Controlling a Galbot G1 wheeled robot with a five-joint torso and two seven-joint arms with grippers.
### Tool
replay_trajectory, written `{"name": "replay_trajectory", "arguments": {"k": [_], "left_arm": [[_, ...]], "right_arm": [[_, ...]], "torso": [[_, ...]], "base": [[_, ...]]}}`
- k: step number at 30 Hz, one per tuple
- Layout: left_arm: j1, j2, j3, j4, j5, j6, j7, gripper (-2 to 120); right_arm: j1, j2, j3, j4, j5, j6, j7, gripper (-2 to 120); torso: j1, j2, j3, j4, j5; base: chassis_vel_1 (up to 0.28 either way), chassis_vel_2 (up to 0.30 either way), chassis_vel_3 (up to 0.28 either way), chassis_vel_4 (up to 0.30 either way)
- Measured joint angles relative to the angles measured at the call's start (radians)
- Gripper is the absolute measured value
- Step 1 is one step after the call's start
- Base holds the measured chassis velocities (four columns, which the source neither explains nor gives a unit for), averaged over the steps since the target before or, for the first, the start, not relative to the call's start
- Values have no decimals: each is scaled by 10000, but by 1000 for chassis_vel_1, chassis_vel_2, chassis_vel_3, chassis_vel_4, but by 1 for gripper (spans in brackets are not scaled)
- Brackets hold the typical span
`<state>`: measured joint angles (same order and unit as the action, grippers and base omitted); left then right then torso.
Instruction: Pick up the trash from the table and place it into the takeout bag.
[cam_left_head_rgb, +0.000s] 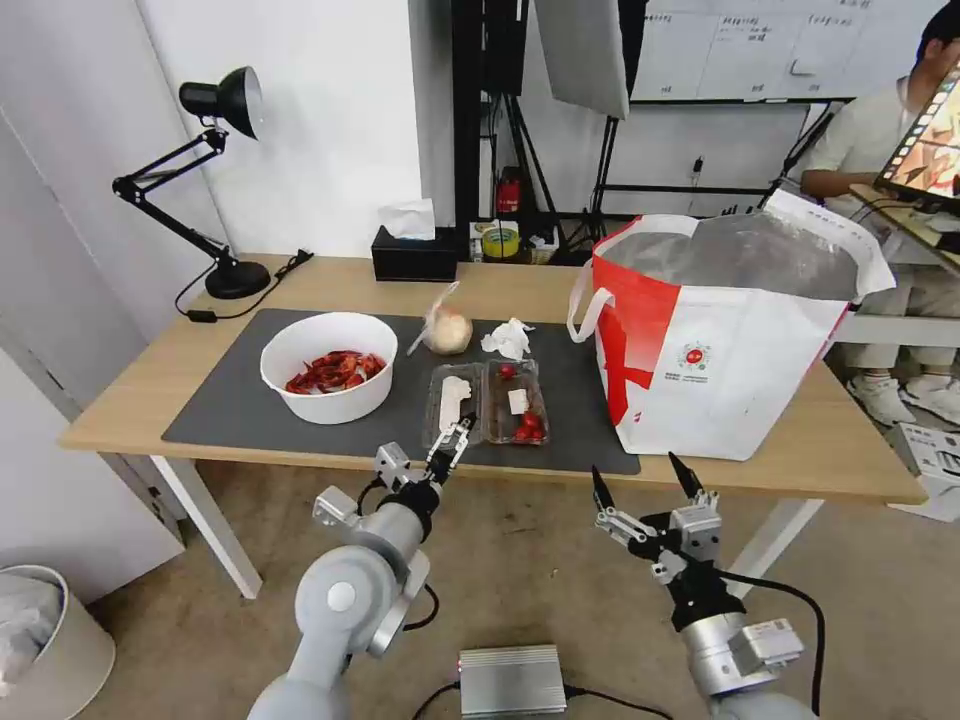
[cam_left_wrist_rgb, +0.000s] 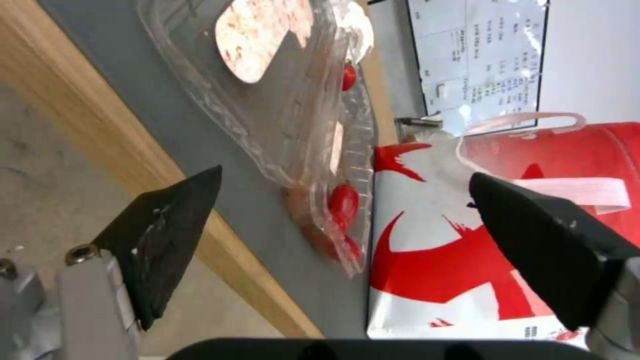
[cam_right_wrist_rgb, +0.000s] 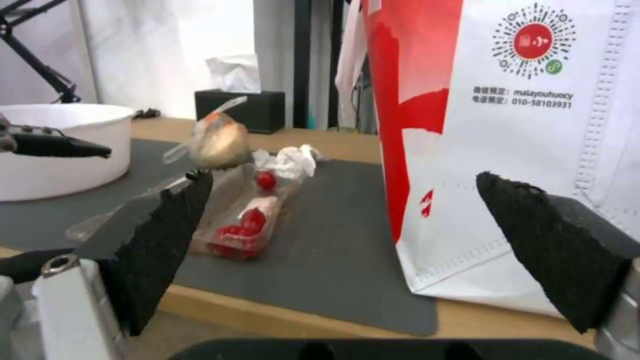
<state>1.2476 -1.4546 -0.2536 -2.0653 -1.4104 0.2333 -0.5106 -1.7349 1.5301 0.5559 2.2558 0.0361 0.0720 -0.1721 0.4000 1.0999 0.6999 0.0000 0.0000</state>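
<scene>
On the table (cam_left_head_rgb: 130, 400), a dark grey mat holds the trash: a white bowl of red crayfish shells (cam_left_head_rgb: 328, 378), a clear hinged tray with cherry tomatoes (cam_left_head_rgb: 487, 402), a crumpled tissue (cam_left_head_rgb: 508, 339) and a clear bag around a beige ball (cam_left_head_rgb: 447, 330). My left gripper (cam_left_head_rgb: 452, 440) is open at the tray's near edge, and the tray (cam_left_wrist_rgb: 293, 100) lies just ahead of its fingers with nothing held. The white-and-red takeout bag (cam_left_head_rgb: 720, 340) stands open at the right. My right gripper (cam_left_head_rgb: 636, 470) hangs open above the table's front edge, facing the bag (cam_right_wrist_rgb: 533, 150).
A black tissue box (cam_left_head_rgb: 415, 255) and a black desk lamp (cam_left_head_rgb: 215, 180) stand at the table's back. A person sits behind the bag at the far right. On the floor are a bin (cam_left_head_rgb: 40, 640) at the left and a silver box (cam_left_head_rgb: 512, 680) between my arms.
</scene>
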Motion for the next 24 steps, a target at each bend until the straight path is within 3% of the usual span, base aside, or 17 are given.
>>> {"name": "replay_trajectory", "arguments": {"k": [24], "left_arm": [[-781,44,298,566,-103,-42,-168,100]], "right_arm": [[15,80,57,-147,10,0,40,100]], "torso": [[0,0,1,0,0]], "base": [[0,0,0,0]]}}
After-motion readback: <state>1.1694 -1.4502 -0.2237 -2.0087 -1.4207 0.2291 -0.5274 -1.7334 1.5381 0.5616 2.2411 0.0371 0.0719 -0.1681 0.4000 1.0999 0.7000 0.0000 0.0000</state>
